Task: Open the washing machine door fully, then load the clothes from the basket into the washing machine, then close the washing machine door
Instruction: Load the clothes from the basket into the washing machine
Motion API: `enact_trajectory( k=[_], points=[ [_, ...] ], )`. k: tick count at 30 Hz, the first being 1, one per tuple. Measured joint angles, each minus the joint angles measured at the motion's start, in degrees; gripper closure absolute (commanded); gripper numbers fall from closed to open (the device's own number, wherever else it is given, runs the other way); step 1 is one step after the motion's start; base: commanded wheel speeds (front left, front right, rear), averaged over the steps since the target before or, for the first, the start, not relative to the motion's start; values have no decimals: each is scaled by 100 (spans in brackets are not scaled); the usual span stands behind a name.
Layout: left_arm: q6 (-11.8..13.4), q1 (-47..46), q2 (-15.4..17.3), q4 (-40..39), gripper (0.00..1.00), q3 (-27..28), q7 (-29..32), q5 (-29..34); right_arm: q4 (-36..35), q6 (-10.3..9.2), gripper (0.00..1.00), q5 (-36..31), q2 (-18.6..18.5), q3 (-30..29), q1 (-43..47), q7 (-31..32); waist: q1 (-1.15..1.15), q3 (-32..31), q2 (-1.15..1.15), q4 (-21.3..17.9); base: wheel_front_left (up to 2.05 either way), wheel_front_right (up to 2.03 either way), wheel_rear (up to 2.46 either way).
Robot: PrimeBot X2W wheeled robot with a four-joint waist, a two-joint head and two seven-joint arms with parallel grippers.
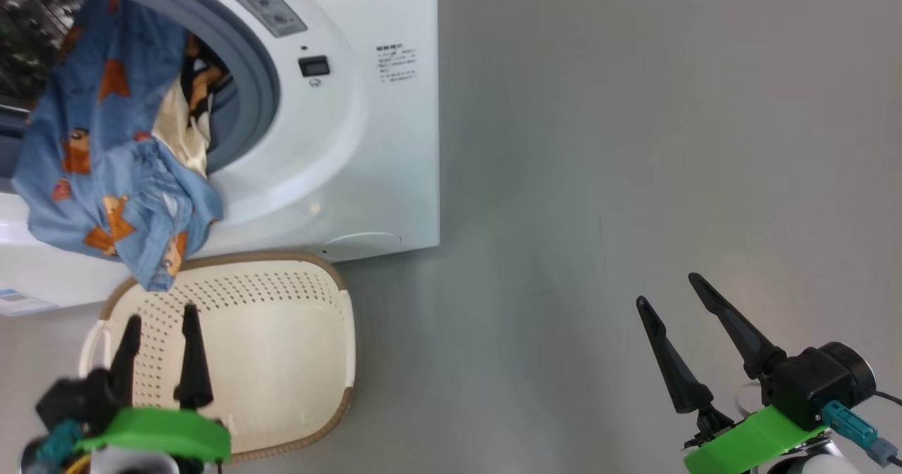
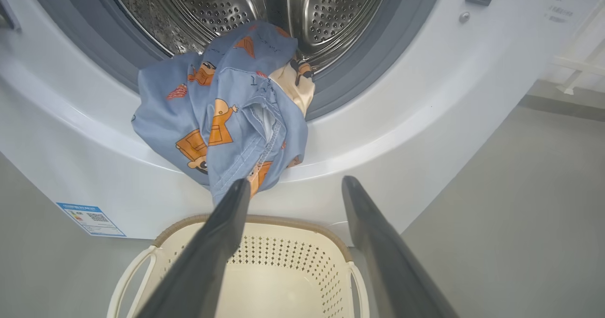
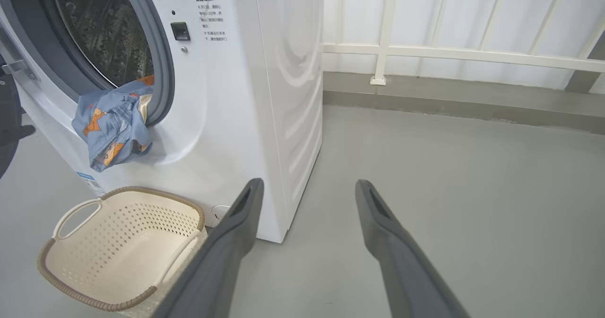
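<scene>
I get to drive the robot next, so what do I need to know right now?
Left end effector: open, holding nothing, over the basket.
Right end effector: open, holding nothing, over bare floor.
Clothes: draped over the washing machine gasket, partly inside the drum, partly hanging out.
Done: door open, basket holds nothing.
Left: push clothes fully in, close door.

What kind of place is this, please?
Probably a laundry corner, perhaps a balcony: a white washing machine, a cream basket on the grey floor, and a white railing behind.
</scene>
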Motion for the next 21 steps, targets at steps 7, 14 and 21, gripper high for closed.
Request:
enact_trajectory(
  k=[7,14,21],
  points=[
    [82,-870,35,671,0,156,179,-230,7,0,0,9,-80,40,-127,-31,0,293,0,-115,0,0,0],
    [218,-1662,324,1479,0,321,269,-252,55,0,0,64,-127,80,-327,-100,0,559,0,-311,0,0,0],
    [411,-2409,603,2134,0,402,366,-250,120,0,0,121,-143,118,-428,-151,0,837,0,-487,0,0,0]
  ],
)
